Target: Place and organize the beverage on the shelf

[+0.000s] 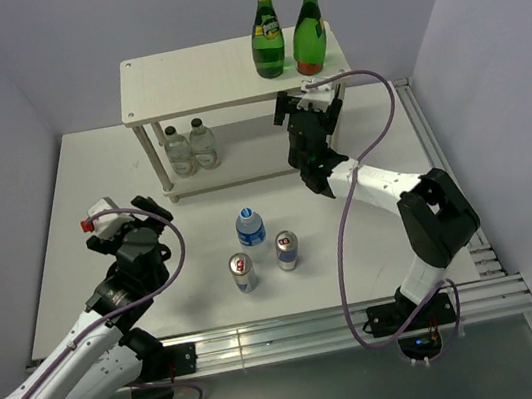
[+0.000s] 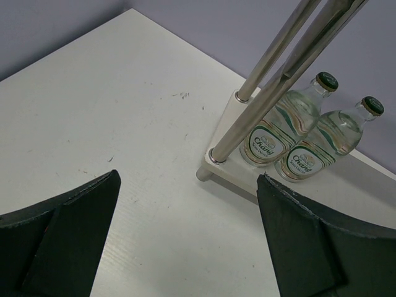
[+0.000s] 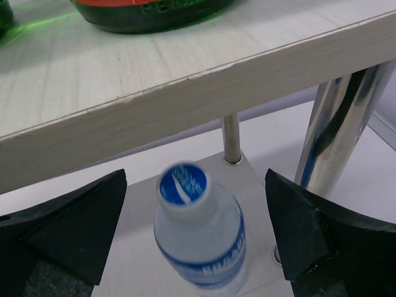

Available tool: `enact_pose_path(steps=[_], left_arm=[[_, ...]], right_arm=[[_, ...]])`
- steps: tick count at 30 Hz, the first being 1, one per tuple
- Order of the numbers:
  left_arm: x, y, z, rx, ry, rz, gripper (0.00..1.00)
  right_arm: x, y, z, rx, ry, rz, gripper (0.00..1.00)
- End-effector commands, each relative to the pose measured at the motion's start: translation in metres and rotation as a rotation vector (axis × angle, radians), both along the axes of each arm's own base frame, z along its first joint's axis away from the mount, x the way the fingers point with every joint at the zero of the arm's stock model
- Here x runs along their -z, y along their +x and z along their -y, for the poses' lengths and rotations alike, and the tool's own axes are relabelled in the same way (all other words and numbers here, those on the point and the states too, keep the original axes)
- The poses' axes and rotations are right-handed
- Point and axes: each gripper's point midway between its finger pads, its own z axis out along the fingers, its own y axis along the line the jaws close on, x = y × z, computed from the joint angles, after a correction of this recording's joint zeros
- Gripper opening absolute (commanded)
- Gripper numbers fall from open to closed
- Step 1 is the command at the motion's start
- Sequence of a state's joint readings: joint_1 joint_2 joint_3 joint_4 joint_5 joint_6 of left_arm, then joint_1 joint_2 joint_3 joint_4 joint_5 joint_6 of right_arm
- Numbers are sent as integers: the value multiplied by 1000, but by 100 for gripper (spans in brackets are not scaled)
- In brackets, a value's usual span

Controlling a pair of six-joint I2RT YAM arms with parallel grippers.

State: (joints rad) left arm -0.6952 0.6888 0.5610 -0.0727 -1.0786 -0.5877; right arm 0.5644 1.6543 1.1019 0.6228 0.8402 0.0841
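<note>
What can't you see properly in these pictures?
- Water bottle on the shelf: right wrist view blurs its cap, the bottom edge cuts it off; in the top view the top board and right arm hide it.
- Green bottle: right wrist view shows only its base; the top edge cuts off the rest.
- Cans: writing too small in the top view.

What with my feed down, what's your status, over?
Left gripper open. Right gripper open around water bottle, upright on shelf lower board. Second water bottle, two cans on table. Top board close overhead.
</note>
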Motion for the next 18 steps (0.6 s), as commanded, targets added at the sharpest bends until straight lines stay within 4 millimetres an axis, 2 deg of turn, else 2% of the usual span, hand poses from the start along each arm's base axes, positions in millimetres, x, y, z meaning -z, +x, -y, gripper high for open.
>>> enact_pose_path(steps=[1, 3, 4, 9, 11, 12, 13, 15, 17, 18], left_arm=[[-10, 0, -1, -7, -16, 27, 99], [-10, 0, -1, -7, -18, 29, 99], [-9, 0, -1, -5, -16, 28, 99], [-10, 0, -2, -7, -16, 28, 99], [-10, 0, -2, -7, -17, 28, 99], [-10, -1, -2, -7, -19, 30, 99], [-9, -1, -2, -9, -17, 28, 99], [-10, -1, -2, -9, -19, 30, 99], [-10, -1, -2, -9, -18, 29, 99], [-11, -1, -2, -10, -20, 32, 99]], right_arm=[[-48, -4, 3, 12, 84, 122, 100], [-46, -9, 2, 2, 88, 119, 100], [-53, -14, 2, -4, 99, 130, 100], [-50, -34, 0, -14, 109, 121, 100], [-58, -47, -2, -15, 116, 134, 100], [-55, -52, -3, -18, 109, 129, 100], [-62, -59, -1, -16, 120, 142, 100], [-61, -72, -6, -22, 118, 132, 100], [-71, -86, -6, -38, 142, 146, 100], [-70, -97, -16, -61, 143, 139, 100]])
